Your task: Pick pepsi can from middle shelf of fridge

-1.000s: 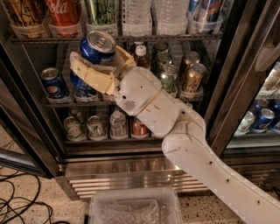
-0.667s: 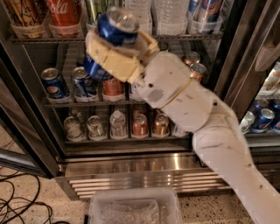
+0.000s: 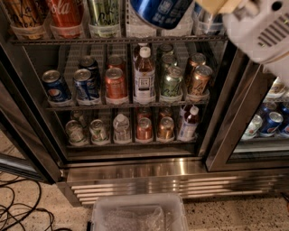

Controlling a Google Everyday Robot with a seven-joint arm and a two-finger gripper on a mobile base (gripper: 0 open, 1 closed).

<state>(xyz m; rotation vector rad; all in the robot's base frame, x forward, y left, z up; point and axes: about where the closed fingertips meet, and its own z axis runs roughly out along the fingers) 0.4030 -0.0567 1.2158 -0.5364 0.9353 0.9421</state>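
A blue pepsi can hangs at the top edge of the camera view, out in front of the fridge and above the middle shelf. My gripper is shut on it; only a tan finger and the white wrist show at the top right. Two more pepsi cans stand at the left of the middle shelf. Beside them are an orange-red can, a bottle, a green can and a copper can.
Tall cans and water bottles fill the top rack and small cans and bottles the bottom rack. A steel post divides off a right compartment with blue cans. A clear plastic bin and cables lie on the floor below the base grille.
My arm has lifted the pepsi can up and to the right, away from the middle shelf, until gripper and can are mostly past the top edge of view. The shelf's cans are uncovered.
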